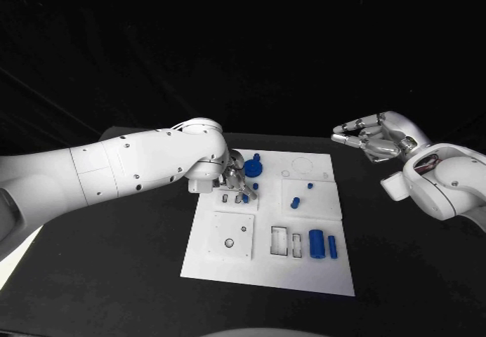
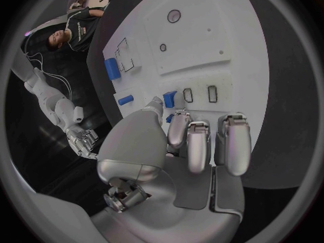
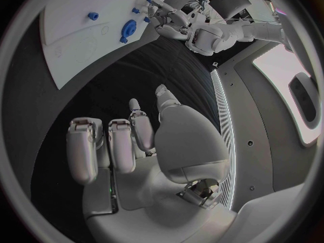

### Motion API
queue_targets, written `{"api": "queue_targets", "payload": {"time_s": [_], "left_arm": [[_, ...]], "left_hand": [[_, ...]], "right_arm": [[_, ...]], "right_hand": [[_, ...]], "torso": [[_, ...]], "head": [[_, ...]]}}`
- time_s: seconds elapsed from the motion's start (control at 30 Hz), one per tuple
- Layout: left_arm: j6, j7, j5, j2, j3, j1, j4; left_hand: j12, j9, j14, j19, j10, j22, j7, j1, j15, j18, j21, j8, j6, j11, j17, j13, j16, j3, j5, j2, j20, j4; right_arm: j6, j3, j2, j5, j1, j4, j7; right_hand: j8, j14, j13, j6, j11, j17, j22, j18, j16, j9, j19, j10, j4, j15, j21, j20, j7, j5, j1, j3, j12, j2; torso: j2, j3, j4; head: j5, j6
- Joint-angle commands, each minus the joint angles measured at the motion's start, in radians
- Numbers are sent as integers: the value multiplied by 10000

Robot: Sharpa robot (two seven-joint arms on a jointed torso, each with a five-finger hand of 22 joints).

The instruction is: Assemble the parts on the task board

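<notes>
Nearest on the white task board sit two blue cylinders, further back the left hand pinches a small blue part over the board's slots, right hand curled empty above the black table.

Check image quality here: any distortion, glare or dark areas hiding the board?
Head view: evenly lit, task board crisp against the black table, left hand covering some slots. Left wrist view: fisheye bends the board's edges; blue part at the fingertips. Right wrist view: same curvature, bright room panels glare, right hand over dark table.
</notes>
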Motion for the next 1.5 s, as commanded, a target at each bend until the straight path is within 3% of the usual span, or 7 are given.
{"api": "queue_targets", "payload": {"time_s": [0.03,0.2,0.33,0.5,0.63,1.03,1.5], "left_arm": [[-49,-1155,94,25,0,-2,0],[-170,-1096,192,17,0,-2,4],[-410,-972,311,-12,0,-2,10],[-691,-817,474,-72,-1,-2,23],[-976,-807,544,-185,-2,-13,113],[-2353,-790,239,-846,1,-92,744],[-3646,-539,-1288,-1589,-18,-632,1829]], "left_hand": [[-32,11,1043,775,14,1818,-76,263,-100,-139,65,-48,-28,-58,2629,-17,30,248,15,59,-72,-107],[-68,6,1043,777,-15,1829,-137,908,-164,-140,67,-117,-115,-114,2629,-19,30,1137,25,195,-128,-521],[-105,60,1043,778,-35,1836,-161,1296,-197,-141,68,-95,-167,-145,2629,-18,30,2193,30,119,-168,-890],[-150,463,1043,786,5,1870,-139,827,-123,-144,80,293,-270,-153,2629,-32,30,4383,84,-545,-195,-1167],[-187,894,1043,766,47,1818,-125,-247,-173,-135,43,693,-384,-140,2629,-67,30,6386,48,-1221,-136,-1505],[-205,1124,1043,750,87,1764,-171,-839,-181,-122,5,911,-419,-154,2629,-88,30,7204,42,-1416,-148,-1951],[-90,1210,1043,788,203,1868,-204,-1027,-205,-143,61,1009,-398,-184,2629,23,30,7541,38,-1543,-171,-2180]], "right_arm": [[171,2,14,-107,-8,-12,10],[227,0,23,-133,-9,-22,-30],[338,-2,40,-147,-11,-38,-78],[474,-8,71,-153,-19,-73,-134],[575,-18,128,-154,-33,-144,-163],[713,-44,234,56,-73,-310,-262],[732,-59,211,161,-80,-335,-234]], "right_hand": [[-21,681,553,-6,-2,1004,435,96,-50,11,9,-59,-26,-35,-67,-13,-8,52,80,-58,-61,-8],[-23,678,541,-10,-1,987,415,100,-60,12,1,-69,-26,-35,-77,-13,-7,56,85,-65,-78,-5],[-24,677,532,-12,-1,982,400,103,-64,11,-7,-76,-26,-35,-84,-12,-6,56,86,-70,-91,-7],[-24,678,540,-14,-1,986,405,102,-62,11,-4,-70,-26,-35,-82,-12,-6,57,87,-72,-80,-7],[-26,677,539,-19,0,983,399,103,-65,11,-6,-72,-36,-34,-86,-12,-5,62,105,-80,-82,-10],[-29,665,509,-28,2,930,341,115,-100,12,-34,-99,-45,-34,-115,-12,-4,61,122,-98,-126,-19],[-30,665,516,-32,3,931,341,115,-100,12,-33,-96,-45,-33,-116,-12,-3,62,124,-109,-117,-22]], "torso": [[0,1,-4],[-2,2,3],[-2,2,4],[1,8,6],[-1,6,0],[-11,31,36],[-30,21,144]], "head": [[-10,-5],[-15,-16],[-11,-5],[-18,6],[-23,27],[-27,5],[-70,-22]]}}
